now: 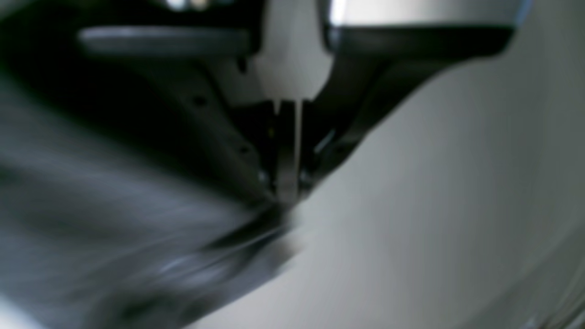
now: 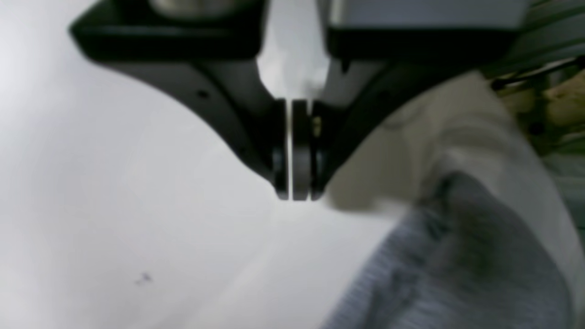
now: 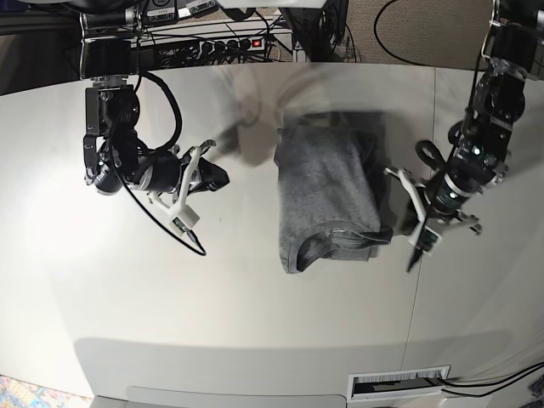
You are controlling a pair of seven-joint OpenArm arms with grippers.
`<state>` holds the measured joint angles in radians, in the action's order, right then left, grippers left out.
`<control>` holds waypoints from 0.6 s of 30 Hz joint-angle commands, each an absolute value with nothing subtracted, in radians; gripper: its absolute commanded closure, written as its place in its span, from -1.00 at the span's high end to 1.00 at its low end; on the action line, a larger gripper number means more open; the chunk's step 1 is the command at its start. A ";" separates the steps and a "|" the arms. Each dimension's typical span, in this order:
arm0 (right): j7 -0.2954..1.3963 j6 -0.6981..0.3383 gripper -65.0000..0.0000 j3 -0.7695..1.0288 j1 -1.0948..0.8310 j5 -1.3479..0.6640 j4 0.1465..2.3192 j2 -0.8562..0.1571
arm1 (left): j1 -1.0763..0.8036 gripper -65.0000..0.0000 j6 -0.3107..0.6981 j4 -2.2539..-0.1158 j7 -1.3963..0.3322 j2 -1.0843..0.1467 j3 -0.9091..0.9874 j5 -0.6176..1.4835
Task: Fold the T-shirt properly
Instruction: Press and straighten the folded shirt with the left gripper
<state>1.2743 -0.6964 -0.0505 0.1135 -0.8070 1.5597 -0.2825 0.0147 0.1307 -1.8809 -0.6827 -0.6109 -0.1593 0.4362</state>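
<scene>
Grey cotton T-shirt (image 3: 327, 191) sits mid-tabletop (image 3: 255, 323), already folded in to a narrow strip w/ neck end toward the near edge.
Looks soft, light, floppy – likely drapes and slips if pinched thin, so best hold is prob. a hem or folded edge, both layers. Left gripper (image 1: 288, 196) is closed in the air beside the shirt, moving fast; blur hides whether cloth's pinched. Right gripper (image 2: 295, 194) closed on nothing, well apart over bare tabletop.
</scene>
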 commanded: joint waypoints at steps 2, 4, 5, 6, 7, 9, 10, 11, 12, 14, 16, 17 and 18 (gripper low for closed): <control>1.243 -0.698 -0.96 -0.046 0.133 -0.813 1.576 -0.294 | -0.022 -1.00 0.132 -1.975 -0.661 -0.609 -0.151 0.452; 1.242 -0.698 -0.96 -0.046 0.133 -0.806 1.576 -0.294 | -0.073 -1.00 0.153 -2.036 -0.652 -0.583 -0.151 0.480; 1.242 -0.698 -0.96 -0.046 0.133 -0.802 1.576 -0.294 | -0.096 -1.00 0.179 -2.056 -0.645 -0.566 -0.151 0.495; 1.242 -0.698 -0.96 -0.046 0.133 -0.801 1.576 -0.294 | -0.117 -1.00 0.202 -2.070 -0.638 -0.547 -0.151 0.513; 1.242 -0.698 -0.96 -0.046 0.133 -0.799 1.576 -0.294 | -0.134 -1.00 0.223 -2.076 -0.633 -0.528 -0.151 0.532; 1.242 -0.698 -0.96 -0.046 0.133 -0.799 1.576 -0.294 | -0.157 -1.00 0.266 -2.075 -0.614 -0.489 -0.151 0.543; 1.242 -0.698 -0.96 -0.046 0.133 -0.799 1.576 -0.294 | -0.162 -1.00 0.279 -2.070 -0.600 -0.472 -0.151 0.543; 1.241 -0.698 -0.96 -0.046 0.133 -0.801 1.576 -0.294 | -0.160 -1.00 0.290 -2.063 -0.582 -0.456 -0.151 0.540; 1.241 -0.698 -0.96 -0.046 0.133 -0.807 1.576 -0.294 | -0.157 -1.00 0.290 -2.053 -0.555 -0.437 -0.151 0.519; 1.243 -0.698 -0.96 -0.046 0.133 -0.815 1.576 -0.294 | -0.147 -1.00 0.290 -2.020 -0.508 -0.396 -0.151 0.457; 1.246 -0.698 -0.96 -0.046 0.133 -0.815 1.576 -0.294 | -0.129 -1.00 0.290 -1.963 -0.485 -0.354 -0.151 0.437; 1.250 -0.698 -0.96 -0.046 0.133 -0.815 1.576 -0.294 | -0.119 -1.00 0.290 -1.920 -0.473 -0.332 -0.151 0.437; 1.254 -0.698 -0.96 -0.046 0.133 -0.815 1.576 -0.294 | -0.111 -1.00 0.290 -1.871 -0.455 -0.311 -0.151 0.437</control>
